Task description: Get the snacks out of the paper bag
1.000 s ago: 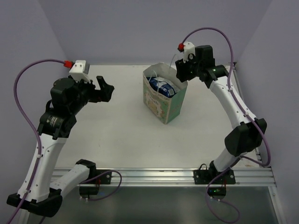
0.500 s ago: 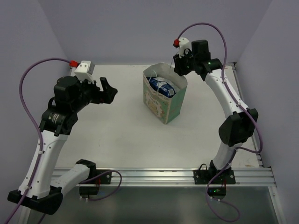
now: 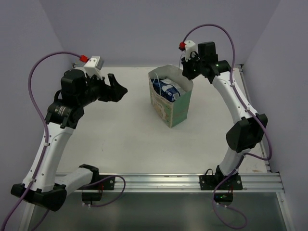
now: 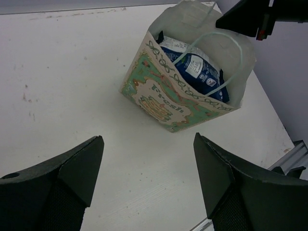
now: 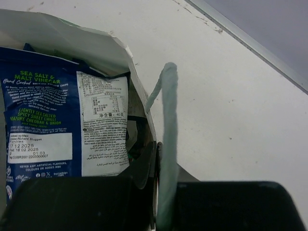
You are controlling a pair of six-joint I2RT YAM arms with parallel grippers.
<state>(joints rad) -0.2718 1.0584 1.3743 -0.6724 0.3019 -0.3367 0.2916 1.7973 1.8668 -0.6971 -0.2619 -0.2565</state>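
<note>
The paper bag [image 3: 171, 105] stands upright at the middle back of the table, mint-green with a printed front [image 4: 161, 96] and a pale inside [image 5: 72, 36]. Blue-and-white snacks [image 3: 169, 89] stand inside it [image 4: 196, 69], one showing a white label panel [image 5: 103, 125]; others under them are hidden. My right gripper [image 3: 186, 73] is at the bag's far right corner, shut on the rim [image 5: 159, 161], with a string handle [image 5: 168, 120] running past its fingers. My left gripper [image 3: 118, 89] hangs open left of the bag, above bare table [image 4: 149, 159], holding nothing.
An aluminium rail [image 3: 168, 180] runs along the near edge with both arm bases on it. The table's metal back edge [image 5: 250, 43] lies close behind the bag. Purple walls enclose the table at the left, back and right.
My right gripper has closed onto the bag's rim at the far right corner. My left arm has swung right, toward the bag, its jaws narrowing slightly.
</note>
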